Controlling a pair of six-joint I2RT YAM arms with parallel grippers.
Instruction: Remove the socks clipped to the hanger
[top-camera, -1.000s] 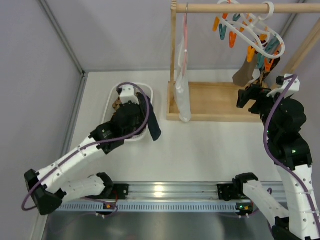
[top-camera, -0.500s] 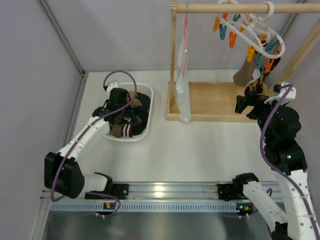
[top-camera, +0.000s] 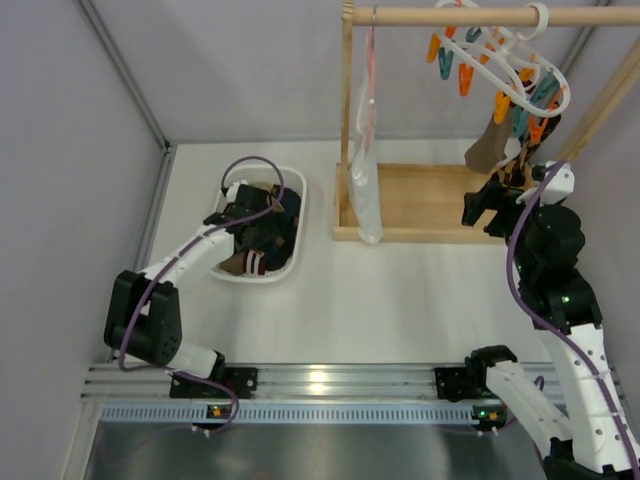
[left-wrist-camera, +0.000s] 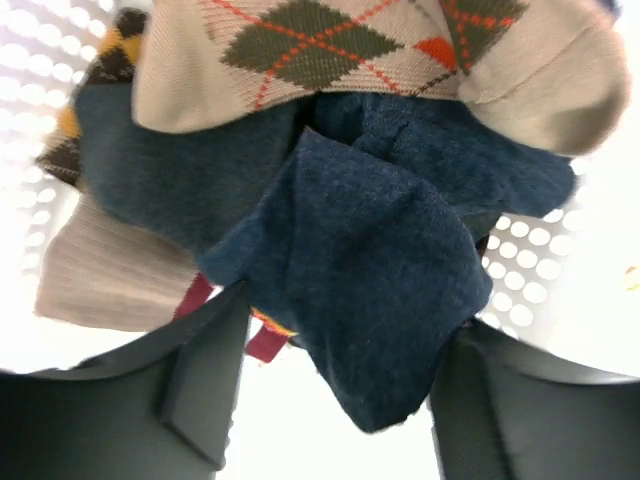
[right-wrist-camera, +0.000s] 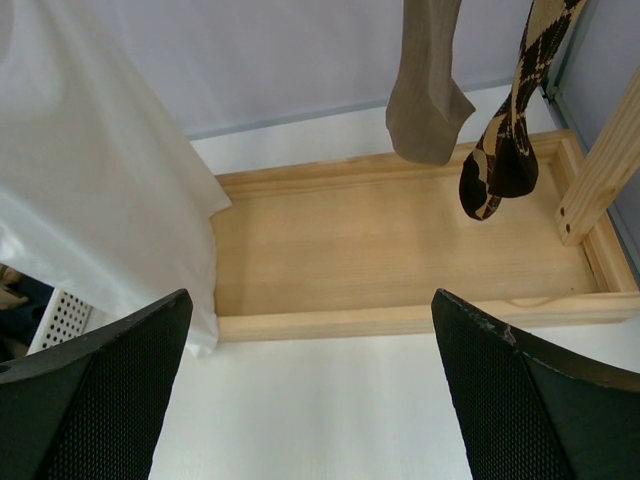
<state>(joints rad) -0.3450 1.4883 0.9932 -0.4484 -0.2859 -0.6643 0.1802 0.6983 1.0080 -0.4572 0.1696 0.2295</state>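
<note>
The white hanger (top-camera: 522, 72) with orange and teal clips hangs from the wooden rail. A taupe sock (right-wrist-camera: 428, 90) and a brown patterned sock (right-wrist-camera: 508, 150) dangle from it over the wooden base. My right gripper (top-camera: 481, 206) sits high in front of that base, open and empty (right-wrist-camera: 310, 390). My left gripper (top-camera: 243, 207) is over the white basket (top-camera: 301, 210). Its jaws stand apart around a dark navy sock (left-wrist-camera: 370, 300). That sock lies beside a tan argyle sock (left-wrist-camera: 330, 50) and a taupe sock (left-wrist-camera: 100, 280).
A white cloth bag (top-camera: 365, 190) hangs from a thin pink wire hanger (top-camera: 371, 70) by the rack's left post. The rack's wooden tray base (right-wrist-camera: 400, 250) lies under the socks, with a slanted post (right-wrist-camera: 605, 160) on its right. Grey walls close in the left and back.
My left arm carried the navy sock from the basket's right rim to over the basket, and its jaws have parted. My right gripper shifted slightly left along the rack's base.
</note>
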